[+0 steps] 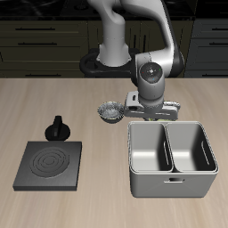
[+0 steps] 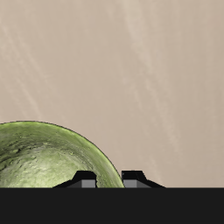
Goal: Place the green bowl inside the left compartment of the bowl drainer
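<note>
- Step: grasp phase, by my read. The green bowl (image 1: 110, 111) still looks to be on the table (image 1: 53, 98) and is not yet on its way to the bowl drainer (image 1: 172, 160).
- Bowl location: just behind the drainer's back rim and under the gripper. Not over either bin yet.
- Gripper (image 1: 132, 109): fingers point down at the bowl's rim, hidden under the hand in the exterior view. In the wrist view the two fingertips (image 2: 84, 181) sit narrow, with the bowl's rim (image 2: 52, 157) right at them. Looks like a rim pinch, jaws nearly closed on the bowl wall; actual contact is partly hidden, so that's a judgement.
- Arm pose: folded forward from the base, wrist block directly above the drainer's back edge, hand low and roughly level with the bowl, pointing down at the tabletop.
- Next move calls for: carry the bowl forward until it is centred over the left compartment (image 1: 191, 147), the bin nearer the stove plate. It must clear the back rim, so gain height first.
- Then lower into the bin and release only once the bowl is below the rim.
- Risk: the rim pinch is off-centre, so the bowl may tilt or swing.
- Black moka pot (image 1: 58, 129) is well clear of the path.
</note>
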Controlling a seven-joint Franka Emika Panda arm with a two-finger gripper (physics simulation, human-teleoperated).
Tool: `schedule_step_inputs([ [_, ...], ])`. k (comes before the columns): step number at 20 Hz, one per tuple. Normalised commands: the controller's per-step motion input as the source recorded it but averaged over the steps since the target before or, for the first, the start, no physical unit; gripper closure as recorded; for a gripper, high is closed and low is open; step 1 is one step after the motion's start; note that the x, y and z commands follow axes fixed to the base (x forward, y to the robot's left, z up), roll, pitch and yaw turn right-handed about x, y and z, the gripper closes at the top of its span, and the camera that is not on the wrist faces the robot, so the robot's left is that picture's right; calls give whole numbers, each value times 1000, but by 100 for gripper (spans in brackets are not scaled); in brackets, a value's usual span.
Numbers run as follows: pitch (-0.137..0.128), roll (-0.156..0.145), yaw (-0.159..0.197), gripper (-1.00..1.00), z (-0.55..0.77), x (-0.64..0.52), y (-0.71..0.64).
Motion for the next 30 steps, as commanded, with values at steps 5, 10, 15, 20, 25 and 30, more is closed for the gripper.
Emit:
schedule_step_inputs([
  [5,-50,4,-2,100,280,37,-125],
  [10,-47,-11,29,100,268,51,-105],
  [15,-114,-26,48,100,647,24,-177],
  [20,-114,-24,43,100,649,-18,-158],
  [25,-89,-13,41,100,555,-71,-94],
  [30,-66,2,21,100,483,-75,-72],
])
